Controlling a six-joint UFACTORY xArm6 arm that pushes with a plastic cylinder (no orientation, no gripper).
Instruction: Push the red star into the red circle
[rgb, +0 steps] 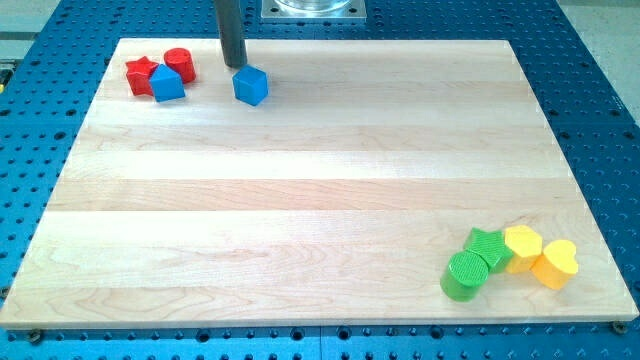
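The red star (140, 74) lies at the view's top left of the wooden board. The red circle (180, 63) stands just to its right and slightly higher. A blue pentagon-like block (167, 85) sits between and below them, touching both. A blue cube (251, 86) lies further right. My tip (233, 65) is down on the board just above and left of the blue cube, close to or touching it, and to the right of the red circle.
At the view's bottom right sit a green circle (464, 275), a green star (487, 246), a yellow hexagon (522, 246) and a yellow heart (556, 263), clustered together. The wooden board (300, 200) rests on a blue perforated table.
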